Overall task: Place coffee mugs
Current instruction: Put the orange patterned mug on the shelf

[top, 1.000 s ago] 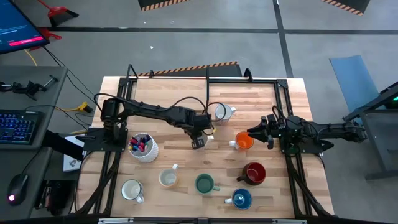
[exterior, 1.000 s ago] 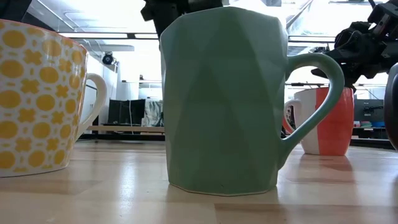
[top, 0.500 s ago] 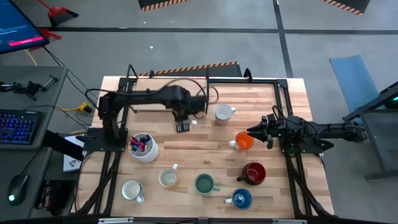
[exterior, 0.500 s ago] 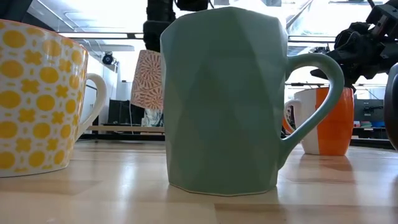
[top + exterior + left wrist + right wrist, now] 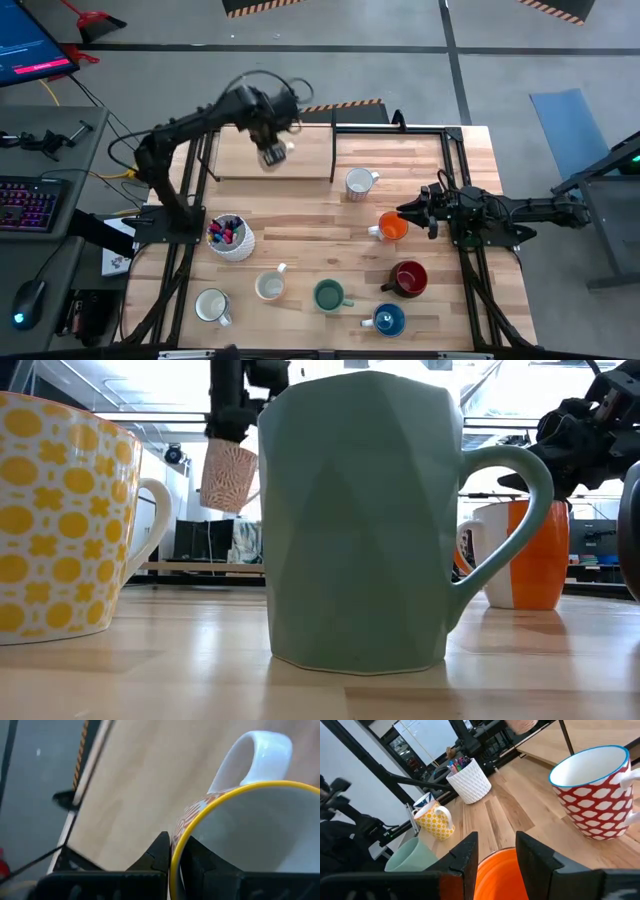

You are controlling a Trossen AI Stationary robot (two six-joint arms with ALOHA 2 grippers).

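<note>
Left claw (image 5: 272, 155) holds a patterned mug (image 5: 229, 475) in the air over the far left of the tabletop (image 5: 300, 232).
The left claw is clamped on the rim of that mug, one finger inside and one outside, with its white handle (image 5: 257, 754) pointing away from the wrist. The right claw (image 5: 408, 215) sits at the orange mug (image 5: 392, 227) right of centre, its fingers partly open on either side of the rim. A red-and-white dotted mug (image 5: 592, 795) stands just beyond it. Along the near edge stand a white mug (image 5: 212, 305), a yellow-patterned mug (image 5: 60, 520), a green mug (image 5: 329, 295), a dark red mug (image 5: 408, 278) and a blue mug (image 5: 387, 320). A white pen holder (image 5: 230, 237) with markers stands on the left.
</note>
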